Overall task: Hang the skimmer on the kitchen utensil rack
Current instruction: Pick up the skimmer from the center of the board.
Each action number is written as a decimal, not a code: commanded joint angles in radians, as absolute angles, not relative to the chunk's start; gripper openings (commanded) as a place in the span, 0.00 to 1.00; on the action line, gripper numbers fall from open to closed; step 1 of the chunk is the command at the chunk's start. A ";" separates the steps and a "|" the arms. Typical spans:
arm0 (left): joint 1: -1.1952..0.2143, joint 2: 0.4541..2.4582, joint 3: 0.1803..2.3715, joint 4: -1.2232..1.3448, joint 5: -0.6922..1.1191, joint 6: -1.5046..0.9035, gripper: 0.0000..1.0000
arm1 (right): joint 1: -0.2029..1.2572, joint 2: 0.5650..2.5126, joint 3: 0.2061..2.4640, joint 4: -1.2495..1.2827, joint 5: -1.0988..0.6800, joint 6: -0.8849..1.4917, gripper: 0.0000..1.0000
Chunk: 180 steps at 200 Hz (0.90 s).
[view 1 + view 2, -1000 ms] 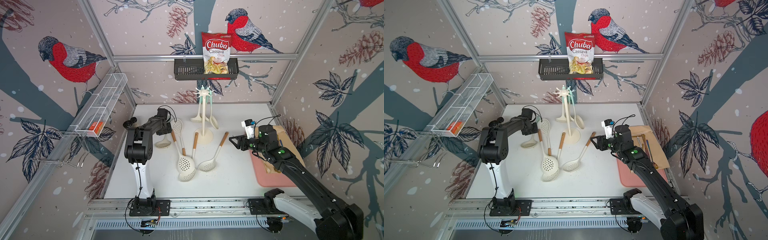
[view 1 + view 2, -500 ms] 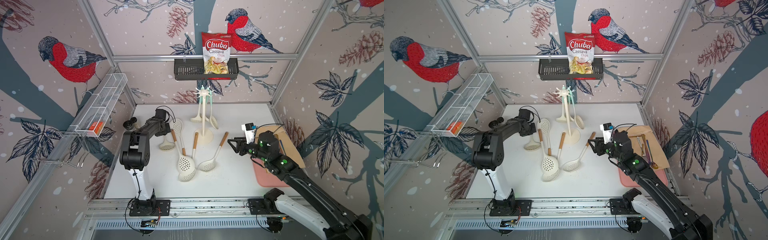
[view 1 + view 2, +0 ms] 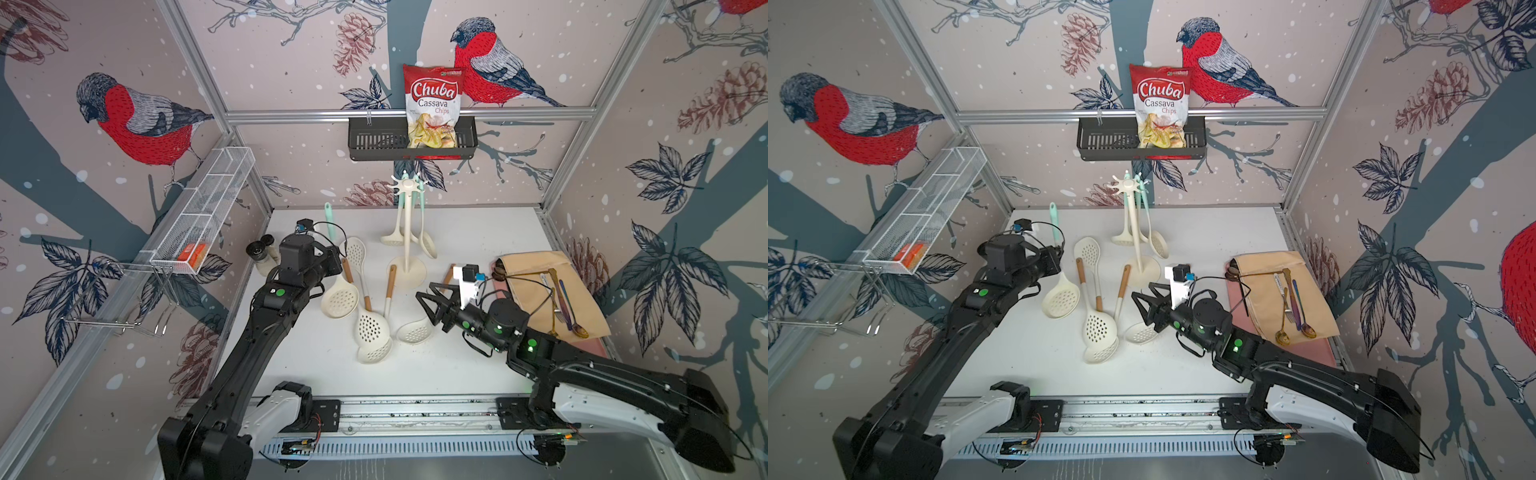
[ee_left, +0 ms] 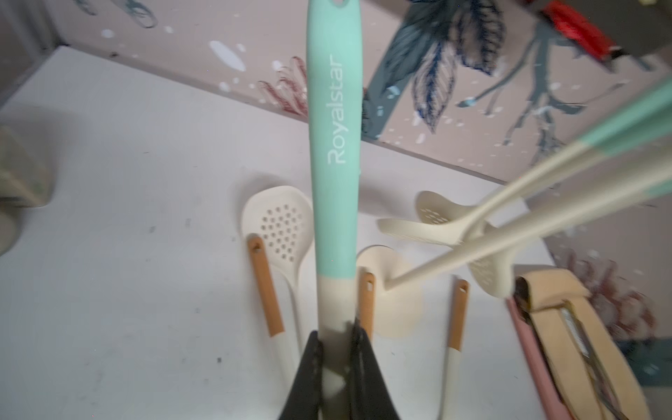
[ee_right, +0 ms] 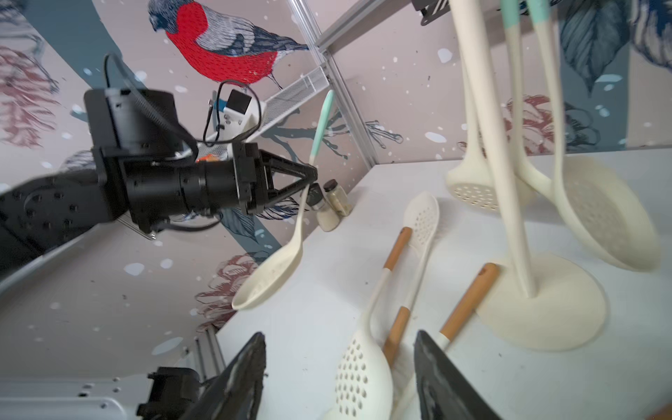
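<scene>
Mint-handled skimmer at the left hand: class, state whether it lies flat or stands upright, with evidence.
Upright, slightly tilted: the left hand grips the skimmer by its stem, mint handle up, bowl hanging below.

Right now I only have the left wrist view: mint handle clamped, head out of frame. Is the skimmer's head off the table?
Observer: It looks so. In the right wrist view the skimmer hangs from the shut left gripper, its head clear of the table.
Operator: Which hooks are free?
Observer: In both top views three mint-handled utensils hang on the far side of the kitchen utensil rack; its near arms look bare.
Operator: And the right gripper?
Observer: Open and holding nothing, it hovers over the wooden-handled skimmers lying on the table.
</scene>
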<state>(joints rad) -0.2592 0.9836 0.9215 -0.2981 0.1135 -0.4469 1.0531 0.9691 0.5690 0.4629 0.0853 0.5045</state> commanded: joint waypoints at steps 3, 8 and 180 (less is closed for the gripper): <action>-0.358 0.872 0.857 -0.154 0.183 -0.535 0.00 | 1.040 1.040 0.627 0.655 -0.071 0.580 0.64; -0.388 0.855 0.844 -0.132 0.180 -0.550 0.00 | 1.042 1.058 0.640 0.657 -0.092 0.580 0.63; -0.780 0.891 0.839 0.118 0.039 -0.597 0.00 | 1.026 1.221 0.766 0.508 -0.200 0.602 0.47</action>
<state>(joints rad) -0.7650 0.8867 0.8307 0.0513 0.0521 -0.6025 1.0348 1.2045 0.7345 0.5438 -0.1970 0.6296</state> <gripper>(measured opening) 0.121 0.493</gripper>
